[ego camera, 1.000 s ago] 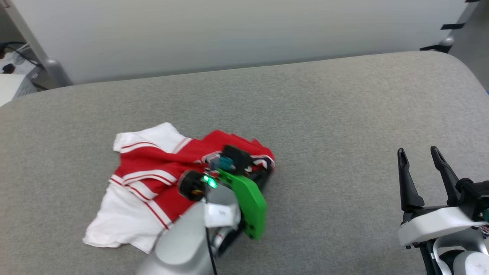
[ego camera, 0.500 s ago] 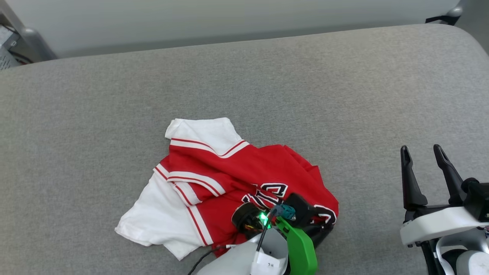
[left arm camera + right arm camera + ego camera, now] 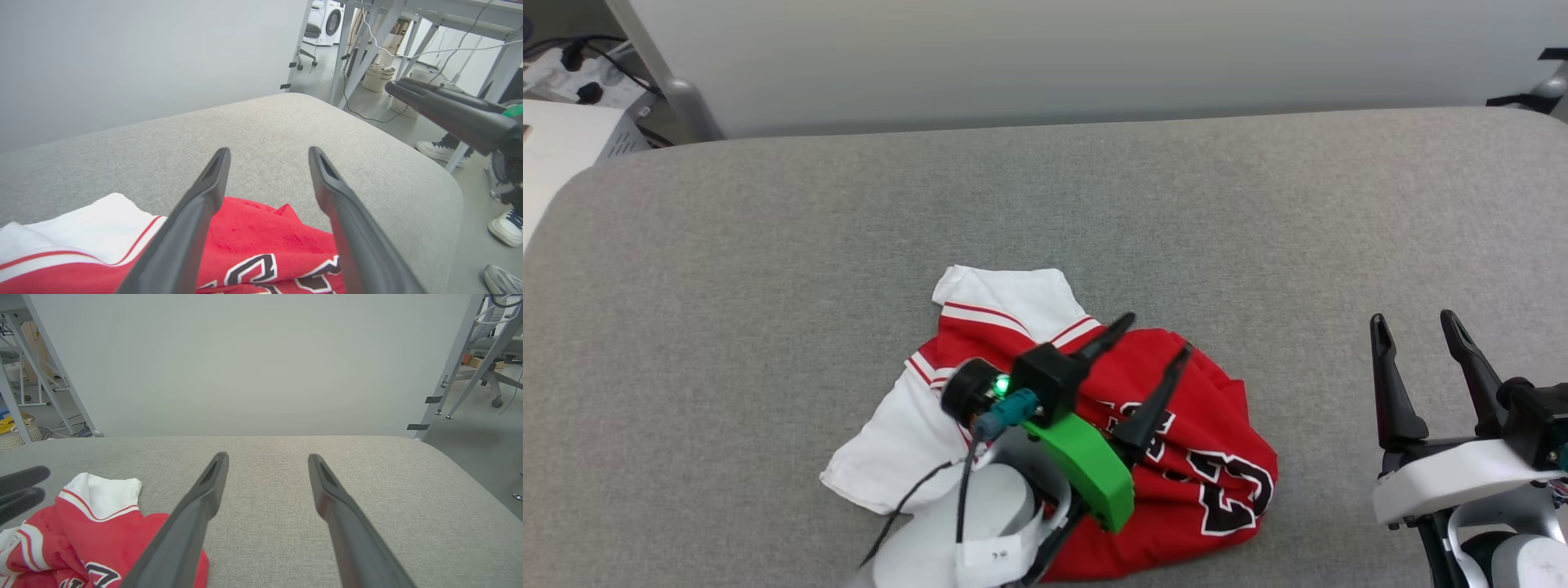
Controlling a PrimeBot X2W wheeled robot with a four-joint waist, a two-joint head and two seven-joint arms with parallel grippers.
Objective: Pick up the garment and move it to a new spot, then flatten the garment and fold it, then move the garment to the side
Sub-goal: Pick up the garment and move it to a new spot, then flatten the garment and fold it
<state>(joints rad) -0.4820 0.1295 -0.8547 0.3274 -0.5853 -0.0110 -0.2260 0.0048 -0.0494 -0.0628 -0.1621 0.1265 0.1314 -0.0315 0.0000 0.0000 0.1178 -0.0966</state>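
From the head, the red and white garment [image 3: 1217, 408] lies bunched on the grey cushion [image 3: 1094, 188]. The left gripper [image 3: 1157, 333] hangs over it, fingers spread wide and holding nothing. The right gripper [image 3: 1413, 318] waits well off to the right, pointing up, wide and empty too.

From the left wrist, the garment [image 3: 261, 241] lies under the spread fingers [image 3: 204, 196].

From the right wrist, the garment [image 3: 106, 535] lies low on the left.

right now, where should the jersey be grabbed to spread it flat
Probably the white sleeve at the far edge of the garment: it lies flat, clear of the bunched red body, with its hem exposed. Come straight down with the open left gripper.
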